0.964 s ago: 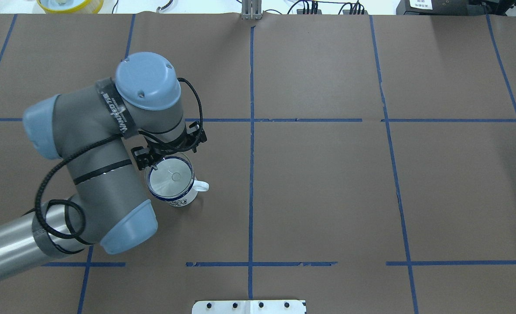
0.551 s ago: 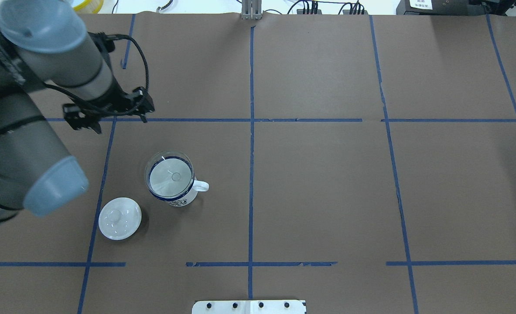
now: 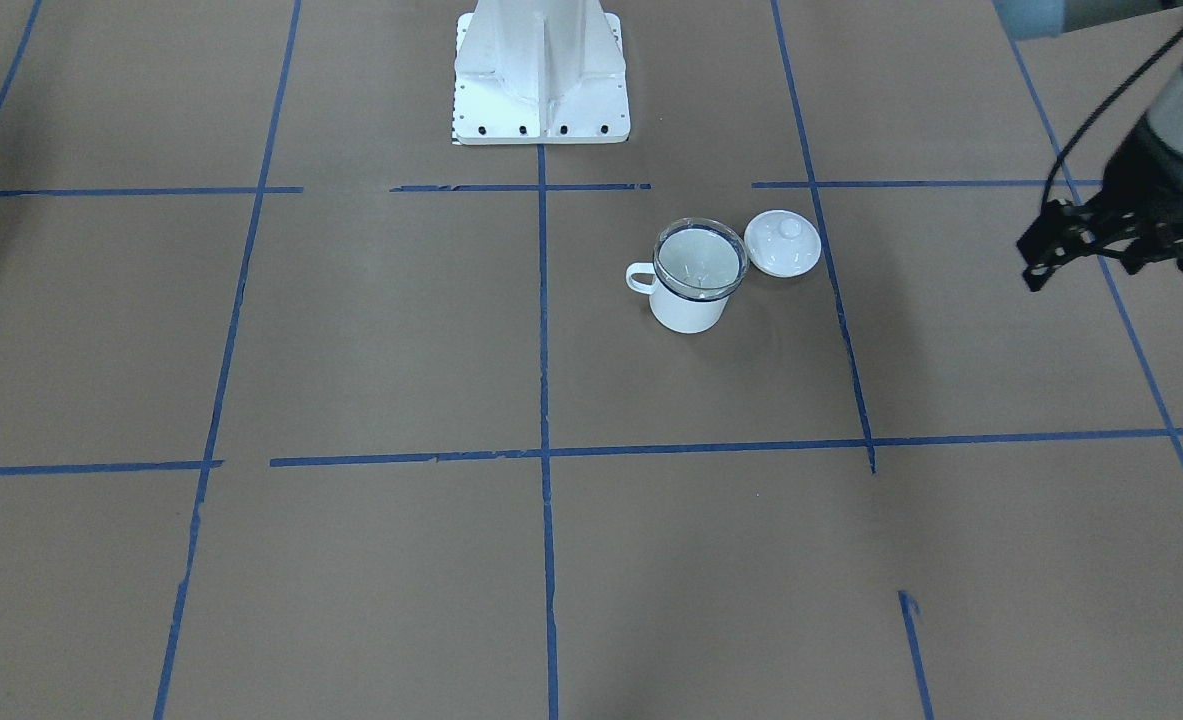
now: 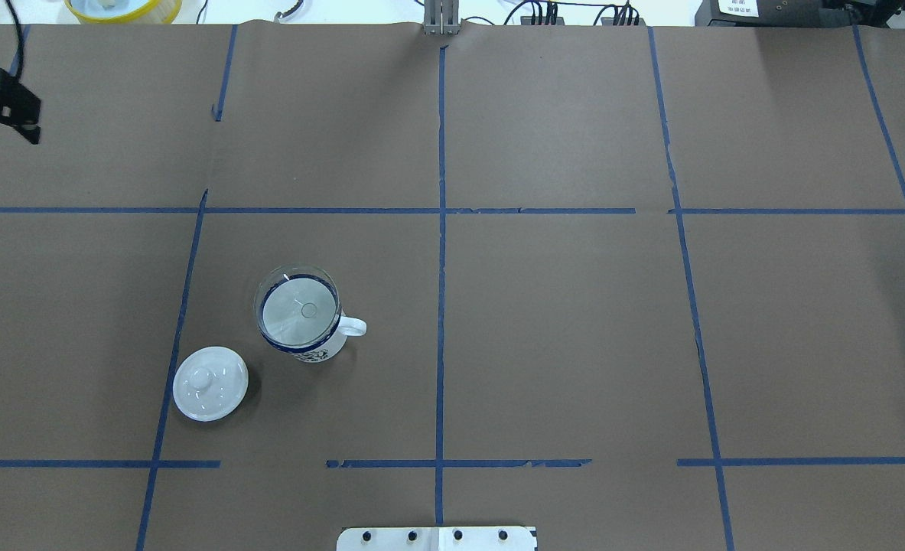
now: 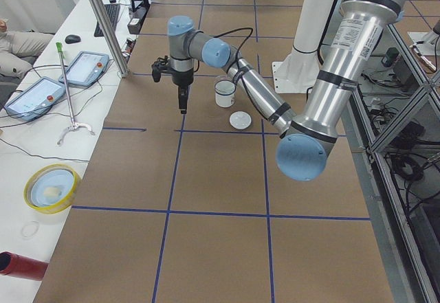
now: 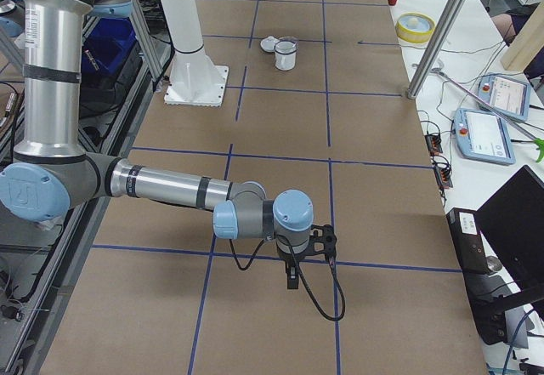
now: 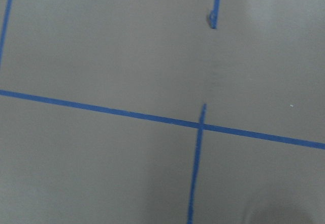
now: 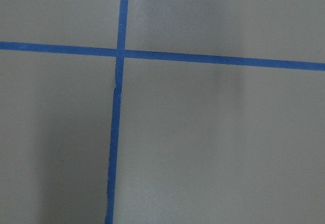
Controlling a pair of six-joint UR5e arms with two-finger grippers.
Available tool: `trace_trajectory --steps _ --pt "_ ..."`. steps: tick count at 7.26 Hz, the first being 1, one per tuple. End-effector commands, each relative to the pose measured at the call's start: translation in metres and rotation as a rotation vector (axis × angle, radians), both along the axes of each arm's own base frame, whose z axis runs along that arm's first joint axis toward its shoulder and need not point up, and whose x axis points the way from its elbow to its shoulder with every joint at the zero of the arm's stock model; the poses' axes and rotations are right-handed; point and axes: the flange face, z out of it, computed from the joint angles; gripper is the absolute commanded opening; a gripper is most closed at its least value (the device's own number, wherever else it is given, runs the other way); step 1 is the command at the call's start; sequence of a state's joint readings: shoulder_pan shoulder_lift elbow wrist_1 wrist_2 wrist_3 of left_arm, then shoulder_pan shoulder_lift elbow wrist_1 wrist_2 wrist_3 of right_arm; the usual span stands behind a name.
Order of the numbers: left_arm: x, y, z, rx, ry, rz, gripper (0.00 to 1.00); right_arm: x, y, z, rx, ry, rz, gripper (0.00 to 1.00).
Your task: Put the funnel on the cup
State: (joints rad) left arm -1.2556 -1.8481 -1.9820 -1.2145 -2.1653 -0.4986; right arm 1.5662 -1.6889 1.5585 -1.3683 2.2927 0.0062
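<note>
The left gripper [image 3: 1036, 268], a black two-finger tool, hangs fingers-down above the brown paper-covered table [image 4: 574, 344], out by the far left edge and well apart from the mug. It holds nothing, but none of the views shows clearly whether its fingers are spread or together, and its wrist camera sees only brown paper and crossing blue tape lines [image 4: 441, 306]. The right gripper [image 6: 292, 280] also points down, well above the paper near a tape crossing at the table's opposite end. It shows only in the side view, so I cannot tell how its fingers stand, and its wrist camera likewise sees only paper and tape. The small clear plastic funnel [image 4: 299, 310] sits upright in the mouth of the white enamel mug with the dark blue rim [image 4: 316, 352]. Its wide round rim rests on the mug's rim, its spout points down inside, and neither gripper touches it. The mug stands upright in the left half of the table, its small loop handle turned toward the robot's right. A white round knobbed lid [image 4: 210, 383] lies flat on the paper near the mug, on its left and closer to the robot, with a gap between them. The robot's white base plate [image 3: 541, 80] sits at the middle of the near edge. A yellow round tub [image 4: 123, 8] rests beyond the far edge of the paper.
</note>
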Motion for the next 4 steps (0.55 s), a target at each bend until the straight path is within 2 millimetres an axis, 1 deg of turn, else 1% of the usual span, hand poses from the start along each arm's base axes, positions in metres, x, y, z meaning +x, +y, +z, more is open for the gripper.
trace_trajectory --steps 1,2,3,4 --pt "-0.103 0.017 0.106 0.06 -0.013 0.073 1.0 0.0 0.0 0.0 0.0 -0.001 0.0 1.0" --pt "-0.152 0.031 0.159 0.098 -0.028 0.082 1.0 0.0 0.0 0.0 0.0 0.001 0.0 1.0" --pt "-0.185 0.047 0.217 0.105 -0.001 0.118 1.0 0.0 0.0 0.0 0.0 -0.001 0.0 1.0" --pt "-0.189 0.066 0.251 0.12 0.026 0.168 1.0 0.0 0.0 0.0 0.0 -0.001 0.0 1.0"
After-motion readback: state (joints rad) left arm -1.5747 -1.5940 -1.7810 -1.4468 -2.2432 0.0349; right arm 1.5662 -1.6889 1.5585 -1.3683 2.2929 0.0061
